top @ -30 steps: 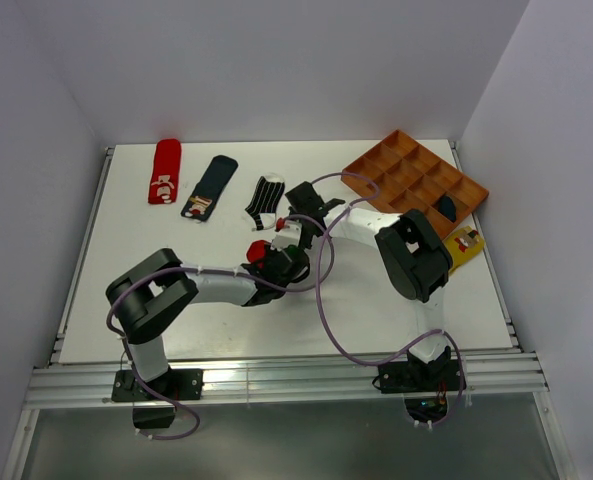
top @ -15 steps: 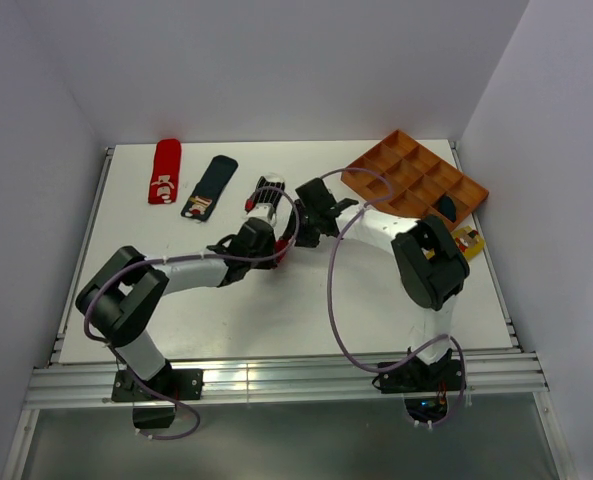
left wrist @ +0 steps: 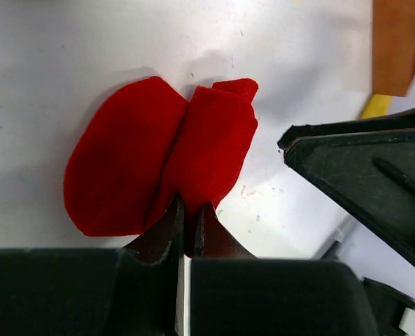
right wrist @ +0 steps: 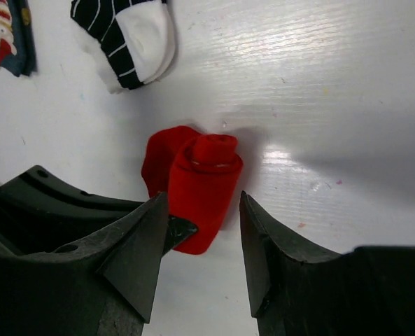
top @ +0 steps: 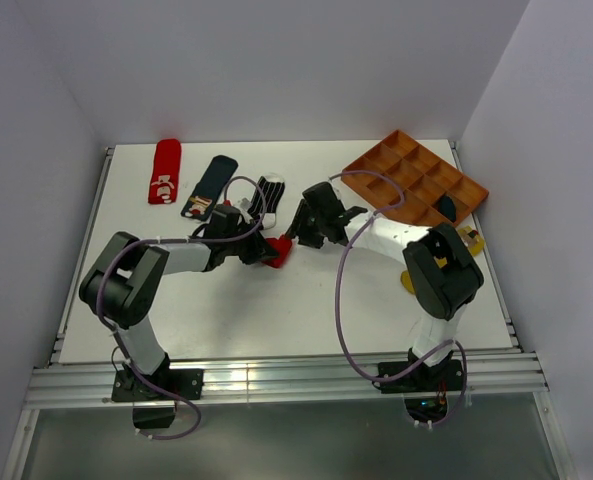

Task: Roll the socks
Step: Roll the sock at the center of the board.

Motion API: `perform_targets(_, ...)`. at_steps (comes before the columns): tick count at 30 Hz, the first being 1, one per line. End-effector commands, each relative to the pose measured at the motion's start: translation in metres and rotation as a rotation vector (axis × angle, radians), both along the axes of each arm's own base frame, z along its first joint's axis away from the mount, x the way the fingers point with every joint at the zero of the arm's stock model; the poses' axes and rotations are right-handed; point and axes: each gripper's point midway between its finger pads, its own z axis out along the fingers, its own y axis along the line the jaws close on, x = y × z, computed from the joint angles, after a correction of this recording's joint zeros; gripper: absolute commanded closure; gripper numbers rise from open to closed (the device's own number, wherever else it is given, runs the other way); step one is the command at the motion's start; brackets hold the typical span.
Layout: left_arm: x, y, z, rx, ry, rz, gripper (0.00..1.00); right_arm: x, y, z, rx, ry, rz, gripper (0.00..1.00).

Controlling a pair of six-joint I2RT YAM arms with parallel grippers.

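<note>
A red sock point(left wrist: 193, 140), partly rolled into a short tube with a loose flap beside it, lies on the white table point(top: 276, 320) at mid-table point(top: 278, 251). My left gripper point(left wrist: 188, 218) is shut on the roll's near end. My right gripper point(right wrist: 201, 199) is open, its fingers either side of the roll point(right wrist: 206, 183) and not touching it. In the top view the left gripper point(top: 264, 249) and the right gripper point(top: 298, 234) meet at the sock. A flat red sock point(top: 164, 171), a navy sock with a patch point(top: 208, 187) and a striped sock point(top: 268, 190) lie at the back.
An orange compartment tray point(top: 406, 170) stands at the back right with a dark navy sock point(top: 446, 207) in one cell. A mustard sock point(top: 467, 240) lies beside the tray, partly hidden by the right arm. The striped sock point(right wrist: 130, 38) is just beyond the roll.
My left arm has turned its gripper, keeping the red sock at mid-table. My right gripper has shifted a little and now straddles the roll.
</note>
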Motion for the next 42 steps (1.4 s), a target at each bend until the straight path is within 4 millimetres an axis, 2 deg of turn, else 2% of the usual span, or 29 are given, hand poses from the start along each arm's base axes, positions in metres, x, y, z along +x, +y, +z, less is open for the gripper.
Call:
perform_targets(1,-0.021,-0.004,-0.01,-0.093,0.135,-0.025,0.99,0.01,0.015,0.007,0.033,-0.047,0.002,0.47)
perform_targets(5,-0.023,-0.002,-0.02,-0.103,0.177,-0.02,0.99,0.009,0.021,-0.003,0.025,-0.024,0.008,0.47)
perform_targets(20,-0.022,0.002,-0.027,-0.131,0.207,-0.009,0.99,-0.004,0.024,-0.044,-0.037,0.067,0.029,0.47)
perform_targets(23,-0.024,0.001,-0.031,-0.131,0.216,-0.013,0.99,-0.008,0.022,-0.051,-0.059,0.093,0.032,0.5)
perform_targets(26,-0.024,0.001,-0.032,-0.133,0.213,-0.021,0.99,-0.013,0.018,-0.059,-0.092,0.122,0.04,0.6)
perform_targets(27,-0.024,0.001,-0.032,-0.129,0.21,-0.023,0.99,-0.013,0.017,-0.059,-0.098,0.125,0.041,0.71)
perform_targets(31,-0.019,0.012,-0.035,-0.061,0.168,0.014,0.99,-0.014,0.011,-0.062,-0.147,0.137,0.047,0.94)
perform_targets(33,-0.015,0.018,-0.028,-0.027,0.125,0.032,0.9,-0.017,0.008,-0.067,-0.17,0.16,0.052,0.99)
perform_targets(37,-0.009,0.033,-0.015,0.089,0.014,0.07,0.71,-0.019,0.008,-0.068,-0.181,0.18,0.064,1.0)
perform_targets(38,-0.003,0.04,-0.006,0.131,-0.036,0.109,0.62,-0.018,0.008,-0.067,-0.184,0.178,0.066,1.0)
perform_targets(40,-0.005,0.039,0.002,0.193,-0.104,0.1,0.56,-0.018,0.009,-0.065,-0.19,0.179,0.072,1.0)
perform_targets(41,-0.003,0.04,0.015,0.208,-0.155,0.109,0.52,-0.018,0.009,-0.064,-0.194,0.18,0.075,1.0)
perform_targets(42,-0.005,0.039,0.018,0.266,-0.201,0.124,0.51,-0.018,0.009,-0.065,-0.2,0.183,0.082,1.0)
